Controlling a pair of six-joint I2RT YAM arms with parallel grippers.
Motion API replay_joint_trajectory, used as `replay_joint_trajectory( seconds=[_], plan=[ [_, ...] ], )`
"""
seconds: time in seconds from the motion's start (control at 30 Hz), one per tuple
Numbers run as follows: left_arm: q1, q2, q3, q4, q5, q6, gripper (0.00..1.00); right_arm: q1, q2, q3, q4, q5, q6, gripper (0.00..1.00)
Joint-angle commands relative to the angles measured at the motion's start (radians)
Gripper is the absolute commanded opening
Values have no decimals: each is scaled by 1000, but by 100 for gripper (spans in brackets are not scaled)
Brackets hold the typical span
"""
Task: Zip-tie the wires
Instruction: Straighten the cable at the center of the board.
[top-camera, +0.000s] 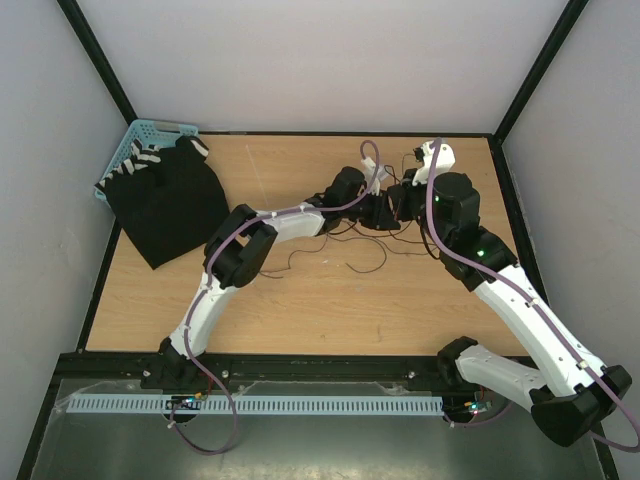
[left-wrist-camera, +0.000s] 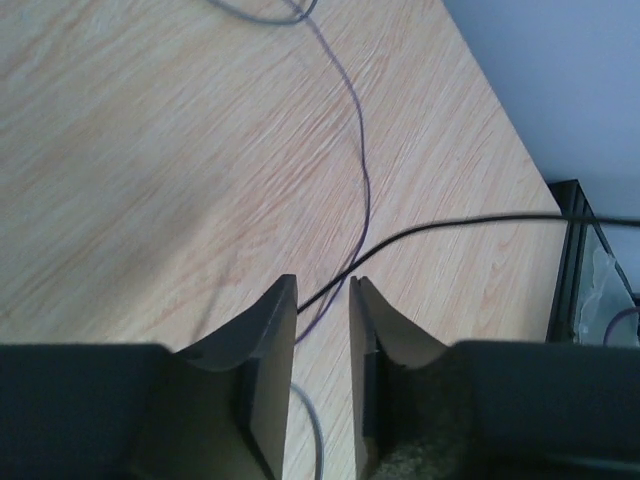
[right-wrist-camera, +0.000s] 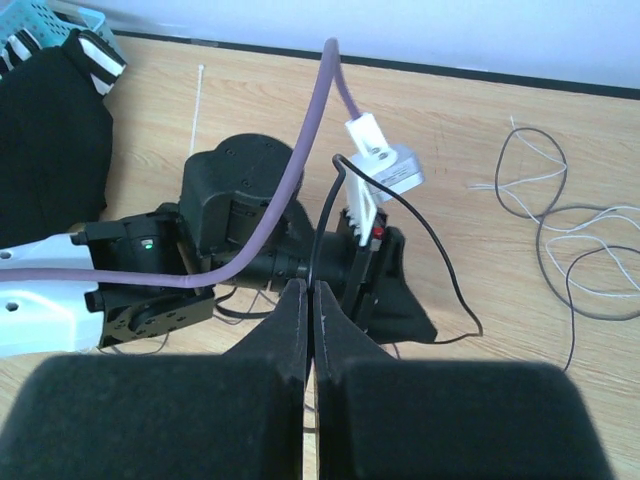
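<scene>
The wires (left-wrist-camera: 450, 224), hair-light and springy, sprawl on the table (top-camera: 300, 310); we'd pinch several together. Our left gripper (left-wrist-camera: 322, 290) straddles one strand, barely apart, grip uncertain. Our right gripper (right-wrist-camera: 312, 290) clamps another, the stiff zip tie (right-wrist-camera: 197, 105) at its eleven o'clock.

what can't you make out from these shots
- Top view: the zip tie is too small to find; it shows only in the right wrist view.
- Left wrist view: the wires enter the left gripper; whether they touch its fingers is unclear.
- Right wrist view: one strand's end is hidden inside the shut right gripper.
- Top view: the basket contents are covered by the black cloth.
</scene>
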Motion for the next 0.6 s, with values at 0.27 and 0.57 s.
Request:
replay_joint_trajectory(
  seconds=[0.27, 0.57],
  plan=[
    [187, -386, -393, 76, 4, -74, 67, 5, -14, -28, 48, 7, -73, 0],
    [230, -686, -590, 103, 143, -117, 71, 4, 39, -21, 49, 30, 5, 0]
  ],
)
